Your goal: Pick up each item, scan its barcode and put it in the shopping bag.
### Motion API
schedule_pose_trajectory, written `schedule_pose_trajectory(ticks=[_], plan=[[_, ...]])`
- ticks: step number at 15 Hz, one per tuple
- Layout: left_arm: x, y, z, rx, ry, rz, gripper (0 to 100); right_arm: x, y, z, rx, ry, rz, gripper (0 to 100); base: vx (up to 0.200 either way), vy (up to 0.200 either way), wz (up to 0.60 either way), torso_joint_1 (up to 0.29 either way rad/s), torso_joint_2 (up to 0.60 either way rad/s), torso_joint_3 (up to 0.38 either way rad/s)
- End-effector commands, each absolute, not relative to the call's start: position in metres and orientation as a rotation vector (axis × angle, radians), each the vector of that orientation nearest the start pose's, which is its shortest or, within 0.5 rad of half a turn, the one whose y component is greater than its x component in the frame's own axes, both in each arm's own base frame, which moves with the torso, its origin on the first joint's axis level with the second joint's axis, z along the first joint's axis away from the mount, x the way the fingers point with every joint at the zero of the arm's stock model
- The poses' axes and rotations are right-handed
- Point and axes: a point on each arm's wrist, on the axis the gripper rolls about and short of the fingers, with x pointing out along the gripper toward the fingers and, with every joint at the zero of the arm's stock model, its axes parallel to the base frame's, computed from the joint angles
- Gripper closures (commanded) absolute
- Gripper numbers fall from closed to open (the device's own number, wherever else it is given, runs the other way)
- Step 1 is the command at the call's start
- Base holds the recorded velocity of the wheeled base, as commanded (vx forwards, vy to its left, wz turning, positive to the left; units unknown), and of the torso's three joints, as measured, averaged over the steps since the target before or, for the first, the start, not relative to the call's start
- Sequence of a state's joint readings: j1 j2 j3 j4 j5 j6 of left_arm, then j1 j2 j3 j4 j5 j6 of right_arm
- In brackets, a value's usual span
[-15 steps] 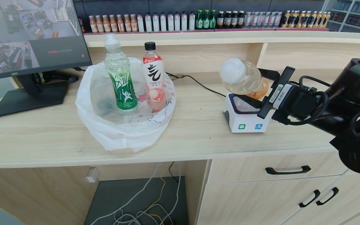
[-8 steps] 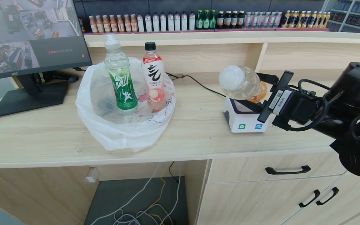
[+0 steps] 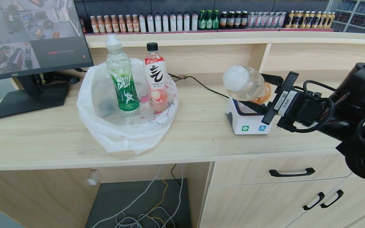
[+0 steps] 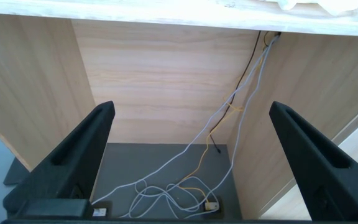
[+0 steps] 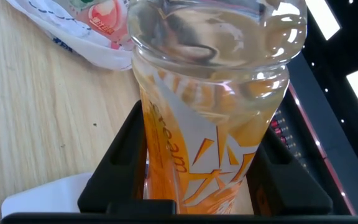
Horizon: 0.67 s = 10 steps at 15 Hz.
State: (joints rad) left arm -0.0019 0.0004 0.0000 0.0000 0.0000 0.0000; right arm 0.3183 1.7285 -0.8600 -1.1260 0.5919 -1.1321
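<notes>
The right hand (image 3: pixel 260 93) was clamped on the orange-labelled bottle (image 3: pixel 244 83), one black finger on each side of its body. The bottle lay tipped on its side in that grip, its white cap turned toward the robot's left. It hung directly over the dark window of the white scanner (image 3: pixel 247 125); whether it touched the scanner could not be told. In the right wrist view the fingers (image 5: pixel 120 165) pressed against the clear plastic, with the orange drink and label between them.

The scanner stood on the table (image 3: pixel 195 139), right of centre. Well apart to its left sat the white shopping bag (image 3: pixel 122 133), open at the top. A green-labelled bottle (image 3: pixel 123 82) and a pink-labelled bottle (image 3: pixel 156 82) stood upright inside it, side by side. A monitor (image 3: pixel 27 34) stood at the far left corner of the table.

The left hand (image 4: pixel 191 112) hung below the table's edge with its fingers spread wide apart and nothing between them. Beyond it, cables (image 4: pixel 185 186) trailed down to the floor.
</notes>
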Motion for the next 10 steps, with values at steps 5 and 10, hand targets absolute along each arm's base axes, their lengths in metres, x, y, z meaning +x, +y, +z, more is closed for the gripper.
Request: schedule_pose_trajectory(ticks=[5,10], plan=[[-0.0228,0.0,0.0755,0.0,0.0,-0.002,0,0.2902,0.1096,0.242,-1.079,-0.764,0.649,100,0.0,0.0,0.0,0.0,0.0,0.0],[-0.0228,0.0,0.0755,0.0,0.0,-0.002,0,0.2903,0.1091,0.2416,-1.076,-0.759,0.648,100,0.0,0.0,0.0,0.0,0.0,0.0]])
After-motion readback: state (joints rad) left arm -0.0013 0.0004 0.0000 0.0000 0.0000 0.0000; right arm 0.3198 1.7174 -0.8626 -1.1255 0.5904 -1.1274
